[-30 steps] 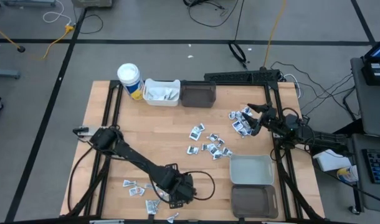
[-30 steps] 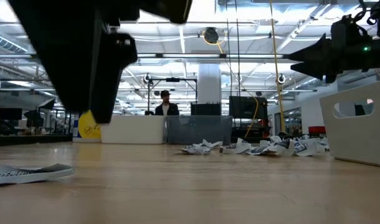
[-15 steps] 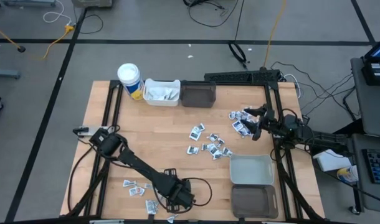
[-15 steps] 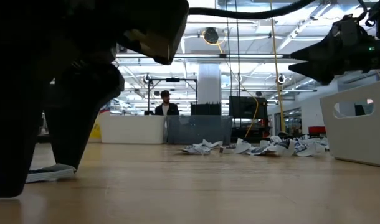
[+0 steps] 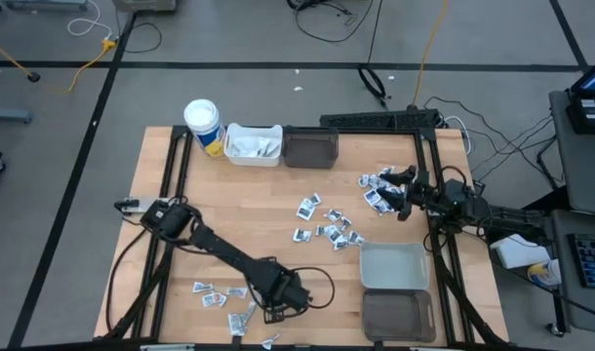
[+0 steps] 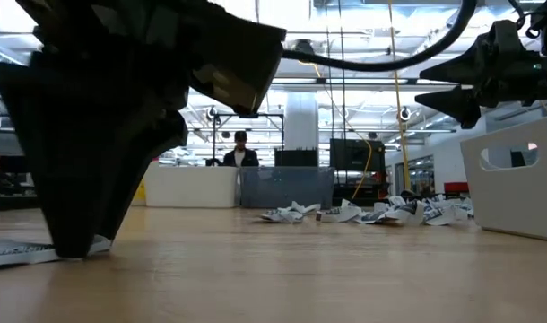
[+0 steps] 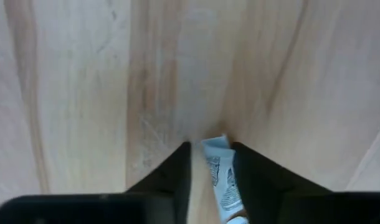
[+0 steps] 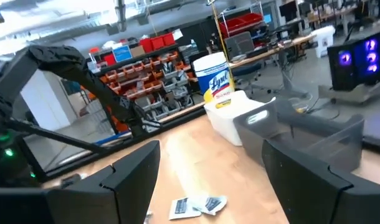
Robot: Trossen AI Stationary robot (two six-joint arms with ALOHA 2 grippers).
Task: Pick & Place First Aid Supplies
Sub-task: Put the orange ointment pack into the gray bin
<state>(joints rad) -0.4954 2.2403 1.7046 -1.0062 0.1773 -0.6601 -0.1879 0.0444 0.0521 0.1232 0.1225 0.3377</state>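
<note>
The wooden bench [image 5: 239,219] has a white bin [image 5: 252,144] and a dark bin [image 5: 310,147] along its far edge by a tub of Lysol wipes, plus a grey bin [image 5: 393,265] near the right front. The left jaws [image 7: 210,163] are down at the front edge, set narrowly either side of one long white sachet [image 7: 220,177], whose long axis runs straight along the gap between the fingers, with other loose packets [image 5: 212,293] just beside. The right jaws [image 5: 395,193] hang spread wide over the far-right heap of packets [image 5: 378,187], holding nothing, and a bigger scatter [image 5: 328,229] sits mid-bench.

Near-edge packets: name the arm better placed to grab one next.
Left. The left claw is down at the table, fingers straddling a white packet. The right claw hangs over the far pile.
</note>
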